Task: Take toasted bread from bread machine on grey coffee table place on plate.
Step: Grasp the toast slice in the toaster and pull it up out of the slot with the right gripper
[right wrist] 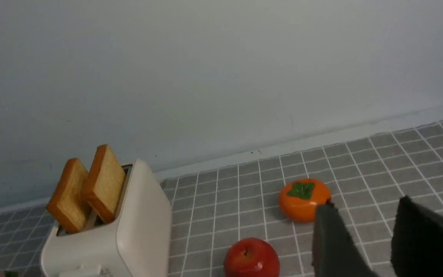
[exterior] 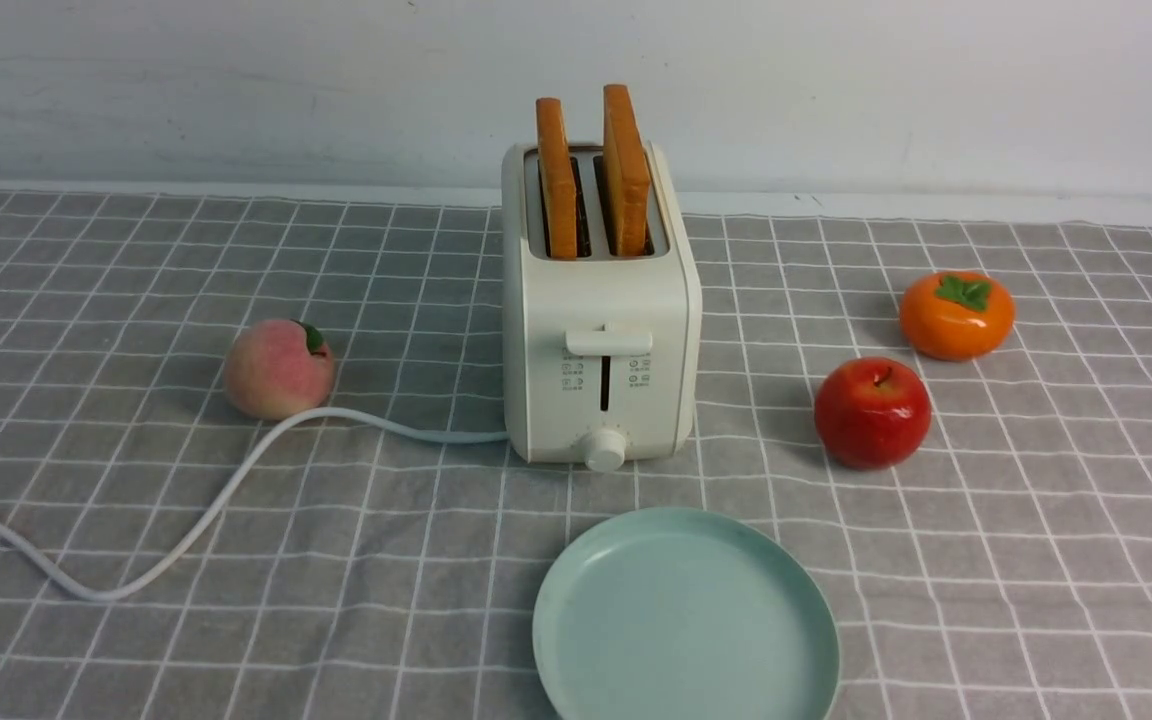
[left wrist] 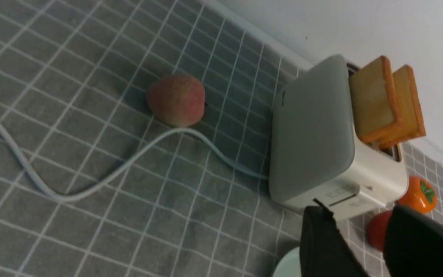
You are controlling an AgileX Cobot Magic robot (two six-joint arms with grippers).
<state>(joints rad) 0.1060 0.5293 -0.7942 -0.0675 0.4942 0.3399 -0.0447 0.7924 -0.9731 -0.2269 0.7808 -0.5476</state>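
Toasted bread [exterior: 626, 170], two slices upright in the bread machine [exterior: 601, 340] on the grey coffee table [exterior: 136, 480], presents thin edges robotward and broad faces sideways, behind the plate [exterior: 686, 620]; left gripper [left wrist: 371, 250] and right gripper [right wrist: 375, 250] (fingers apart, empty) flank it, neither evidently nearer.

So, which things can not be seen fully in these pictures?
Toast: lower parts hidden inside the toaster, every view.
Plate: near rim cut by front view's bottom edge.
Cord: end leaves front view's left edge.
Toaster panel icons: too small to read, front view.
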